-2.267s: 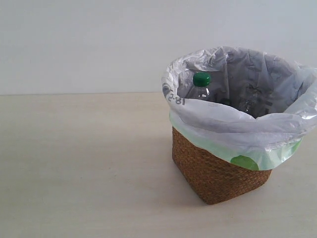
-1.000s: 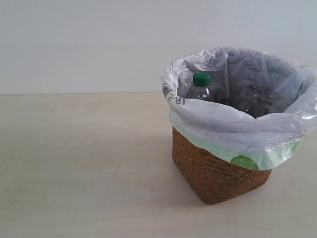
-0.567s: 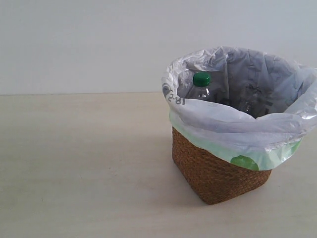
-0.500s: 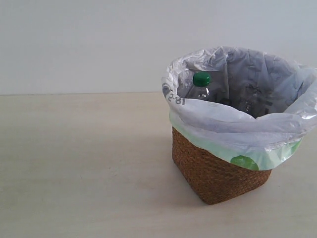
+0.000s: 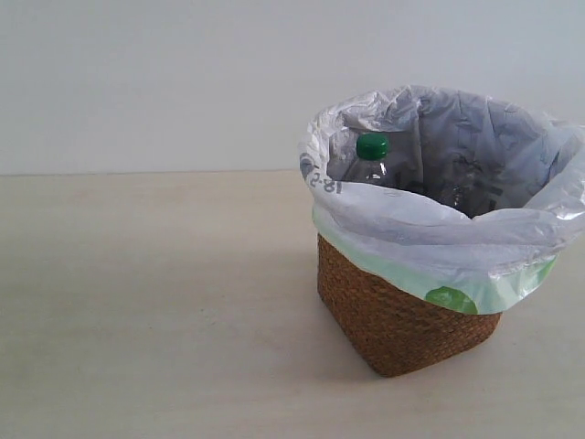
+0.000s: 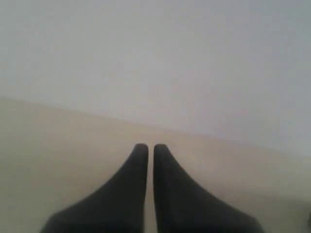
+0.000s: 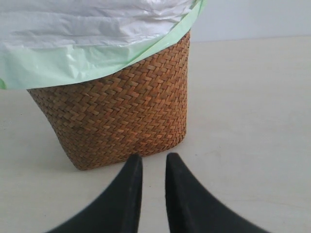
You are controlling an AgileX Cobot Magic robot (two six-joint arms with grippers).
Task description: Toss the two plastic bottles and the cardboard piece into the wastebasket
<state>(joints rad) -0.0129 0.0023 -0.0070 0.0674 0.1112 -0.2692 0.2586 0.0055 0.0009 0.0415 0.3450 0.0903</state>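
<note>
The right claw [image 7: 153, 158], narrow and empty, is held well above the table, back from the basket [image 5: 402, 320]. The left claw [image 6: 146, 148] is likewise narrow, over the table [image 6: 48, 145]. One green-capped bottle [image 5: 371, 146] stands inside. Best back away without nudging the basket. The bag [image 5: 439, 238] hides the other bottle and the cardboard.

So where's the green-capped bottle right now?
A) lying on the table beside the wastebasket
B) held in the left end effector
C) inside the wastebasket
C: the green-capped bottle sits inside the wastebasket, its cap and neck showing behind the near edge of the bag.
</note>
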